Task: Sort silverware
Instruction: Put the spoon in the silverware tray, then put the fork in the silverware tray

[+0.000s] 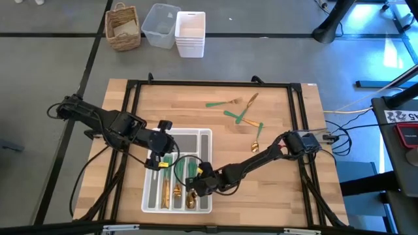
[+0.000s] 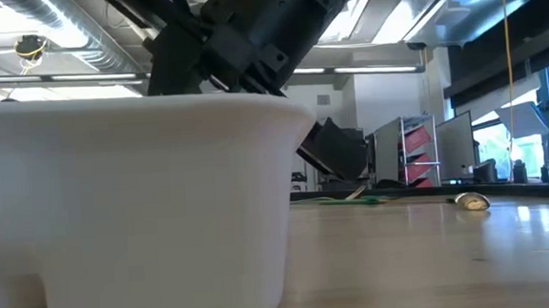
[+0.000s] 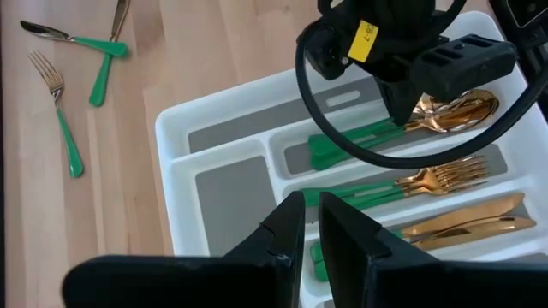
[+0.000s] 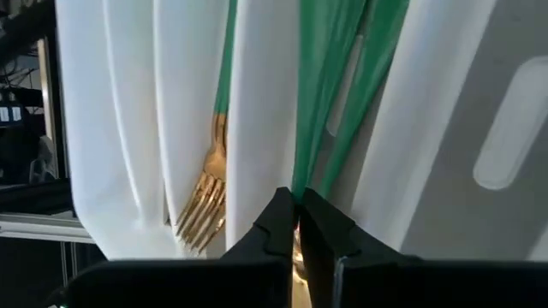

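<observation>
Pinching spoon (image 4: 310,128) — right pincer (image 4: 297,224)

1. Your silverware (image 3: 402,184) is all the same scheme: shiny gold heads on plain green handles, no pattern anywhere.
2. The organizer tray (image 1: 204,135) is plain white, with flat grey liners on the compartment floors.
3. The table (image 1: 274,183) is pale wood in long butcher-block strips, framed by black rails.
4. Both arms are dark, near black. You can spot a yellow tag (image 3: 364,38) with dark print on the right arm in the left wrist view.
5. Up on the grey floor you've got a tan woven basket (image 1: 123,27), a clear tub (image 1: 160,25) and a stack of white bins (image 1: 190,34).
</observation>
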{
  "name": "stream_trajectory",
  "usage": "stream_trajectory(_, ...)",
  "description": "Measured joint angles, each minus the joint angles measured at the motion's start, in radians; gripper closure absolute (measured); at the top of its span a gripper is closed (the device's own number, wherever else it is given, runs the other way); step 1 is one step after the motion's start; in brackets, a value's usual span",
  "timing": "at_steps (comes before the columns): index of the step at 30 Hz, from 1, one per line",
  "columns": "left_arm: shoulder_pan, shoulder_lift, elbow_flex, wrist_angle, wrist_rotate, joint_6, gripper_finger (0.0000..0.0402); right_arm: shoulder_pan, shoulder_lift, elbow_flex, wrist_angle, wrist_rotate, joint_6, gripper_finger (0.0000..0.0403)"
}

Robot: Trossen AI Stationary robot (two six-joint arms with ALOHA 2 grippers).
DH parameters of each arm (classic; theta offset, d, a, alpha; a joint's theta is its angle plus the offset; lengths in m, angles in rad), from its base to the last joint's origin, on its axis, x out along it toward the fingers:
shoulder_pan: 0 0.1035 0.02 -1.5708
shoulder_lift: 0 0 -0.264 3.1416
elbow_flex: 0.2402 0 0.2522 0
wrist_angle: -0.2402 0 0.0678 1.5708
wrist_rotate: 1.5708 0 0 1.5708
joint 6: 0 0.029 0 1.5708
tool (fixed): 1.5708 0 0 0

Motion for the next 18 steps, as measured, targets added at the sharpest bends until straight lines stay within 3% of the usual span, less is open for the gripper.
stream_trajectory(11,0.000,0.000,0.000,0.000,0.000,-0.002,0.0370,0.000,0.002,0.000,0.010,-0.016,-0.003,0.0304)
stream_trajectory(18,0.002,0.000,0.000,0.004,0.000,-0.004,0.0370,0.001,-0.031,-0.006,0.014,-0.030,-0.093,0.0304)
